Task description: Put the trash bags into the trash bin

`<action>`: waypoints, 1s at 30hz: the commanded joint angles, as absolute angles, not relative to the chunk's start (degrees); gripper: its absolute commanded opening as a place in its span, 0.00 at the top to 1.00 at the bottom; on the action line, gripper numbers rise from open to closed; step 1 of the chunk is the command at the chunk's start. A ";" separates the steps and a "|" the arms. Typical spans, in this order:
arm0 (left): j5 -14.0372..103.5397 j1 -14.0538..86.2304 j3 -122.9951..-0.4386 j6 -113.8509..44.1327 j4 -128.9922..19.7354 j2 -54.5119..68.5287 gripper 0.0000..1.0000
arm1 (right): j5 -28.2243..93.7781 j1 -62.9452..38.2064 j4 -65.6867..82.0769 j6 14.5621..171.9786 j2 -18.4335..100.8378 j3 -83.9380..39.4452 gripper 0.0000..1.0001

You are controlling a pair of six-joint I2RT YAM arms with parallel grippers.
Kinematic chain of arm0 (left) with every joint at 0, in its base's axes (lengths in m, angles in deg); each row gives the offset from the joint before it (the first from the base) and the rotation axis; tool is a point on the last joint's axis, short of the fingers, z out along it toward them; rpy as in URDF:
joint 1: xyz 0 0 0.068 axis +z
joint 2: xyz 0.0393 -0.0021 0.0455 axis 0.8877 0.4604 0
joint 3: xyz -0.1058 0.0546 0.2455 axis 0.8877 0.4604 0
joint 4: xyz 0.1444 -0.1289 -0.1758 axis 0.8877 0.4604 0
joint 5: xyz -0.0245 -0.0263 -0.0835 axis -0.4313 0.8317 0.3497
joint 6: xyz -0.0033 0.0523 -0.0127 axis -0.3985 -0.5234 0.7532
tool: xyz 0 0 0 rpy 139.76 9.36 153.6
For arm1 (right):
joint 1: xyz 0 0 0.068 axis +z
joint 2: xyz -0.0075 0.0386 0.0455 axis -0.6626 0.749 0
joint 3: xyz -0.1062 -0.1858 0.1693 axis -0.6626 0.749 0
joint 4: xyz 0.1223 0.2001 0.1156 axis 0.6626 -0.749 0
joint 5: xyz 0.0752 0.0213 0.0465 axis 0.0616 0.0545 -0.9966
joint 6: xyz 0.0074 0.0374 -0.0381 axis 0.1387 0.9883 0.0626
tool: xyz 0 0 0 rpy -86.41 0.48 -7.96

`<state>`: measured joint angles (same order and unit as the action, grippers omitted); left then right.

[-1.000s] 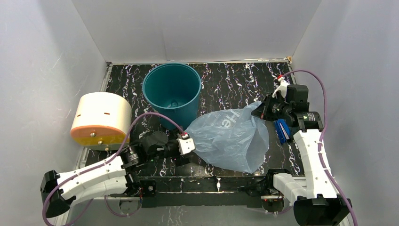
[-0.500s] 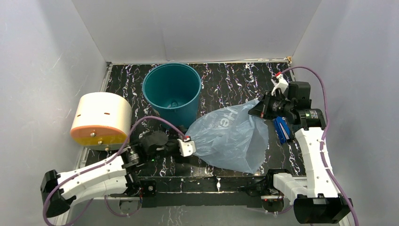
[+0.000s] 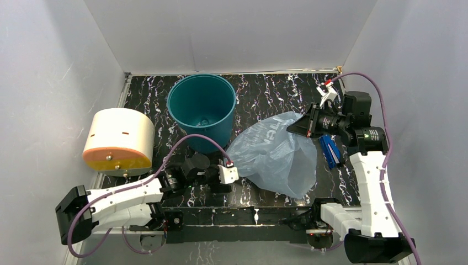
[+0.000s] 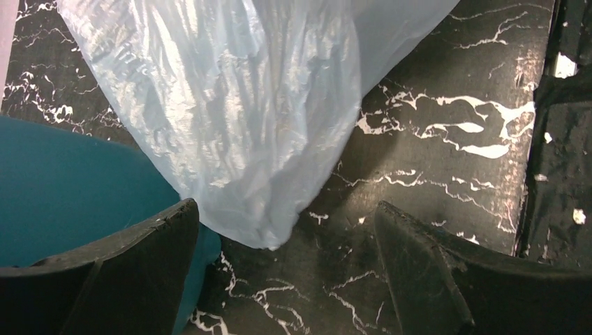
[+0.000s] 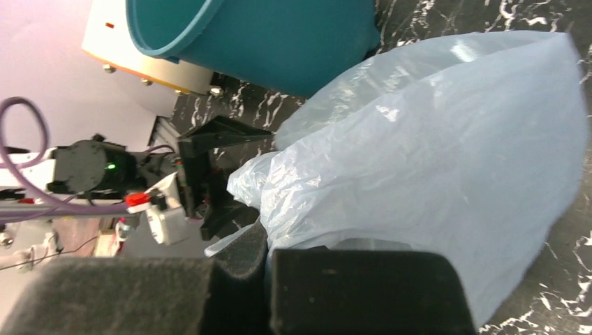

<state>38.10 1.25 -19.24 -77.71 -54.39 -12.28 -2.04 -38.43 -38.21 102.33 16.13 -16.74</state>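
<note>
Pinching a fold of the trash bag [image 5: 433,160] in the right gripper [image 5: 267,279], fingers pressed together with film caught in the seam. Holding that edge up off the table [image 3: 265,94], right of the trash bin [image 3: 207,132] and a bit nearer.

Nothing gripped by the left gripper [image 4: 285,230]: fingers spread wide, lowest corner of the bag dangling between them, no clear contact with either.

Billowing down and left from the right-hand pinch toward the near table edge, white lettering facing up. Just beside the bin wall at its left side; can't tell if touching.

Bin upright at far centre, mouth open, no bag film inside or over the rim. Cream cylinder [image 3: 118,138] well left, out of the way.

Progress, as a judgement: pick-up done, transfer not. Left to do: carry the bag left and far over the rim, lower the bulk in, release. Probably worth closing the left fingers on the hanging corner first to control the loose film.
</note>
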 commanded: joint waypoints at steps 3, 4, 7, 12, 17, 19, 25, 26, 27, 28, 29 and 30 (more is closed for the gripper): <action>38.45 1.06 -13.34 -74.74 -73.41 -9.41 0.07 | -9.04 -38.55 -36.19 105.64 14.06 -19.83 1.00; 37.73 0.99 -12.91 -74.60 -75.08 -8.82 0.07 | -9.25 -38.59 -36.26 105.87 13.96 -20.01 1.00; 35.23 0.89 -12.31 -75.09 -78.41 -7.25 0.07 | -9.73 -38.54 -36.47 106.36 13.66 -20.82 1.00; 33.91 0.56 -11.10 -75.81 -83.30 -8.06 0.06 | -10.90 -38.55 -36.44 107.31 13.23 -21.44 1.00; 34.06 0.45 -9.72 -75.17 -82.83 -13.80 0.06 | -23.19 -38.32 -31.37 110.92 12.10 -20.31 1.00; 34.28 0.45 -9.78 -74.46 -80.53 -16.60 0.06 | -27.79 -38.16 -27.73 113.89 11.58 -19.28 1.00; 35.16 0.45 -8.69 -72.31 -74.89 -25.17 0.06 | -33.73 -35.40 -21.53 119.99 9.85 -17.88 1.00; 35.45 0.45 -8.60 -72.17 -74.07 -26.43 0.06 | -35.07 -35.02 -19.16 121.93 9.63 -17.63 1.00; 35.63 0.45 -8.68 -71.98 -73.28 -27.37 0.06 | -36.97 -34.61 -16.53 124.07 9.46 -17.36 1.00; 36.00 0.45 -9.09 -71.88 -72.14 -28.18 0.06 | -38.72 -34.03 -13.52 126.88 9.25 -17.22 1.00; 36.40 0.45 -9.54 -71.84 -71.07 -28.75 0.06 | -39.45 -33.62 -10.75 129.47 8.88 -17.24 1.00; 36.43 0.41 -9.94 -71.84 -70.12 -29.21 0.06 | -39.25 -33.21 -8.78 131.36 8.49 -17.49 1.00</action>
<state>35.32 0.85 -8.90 -73.01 -73.98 -26.86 -32.38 -34.73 -22.30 121.24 10.01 -17.40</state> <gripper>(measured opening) 0.935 0.017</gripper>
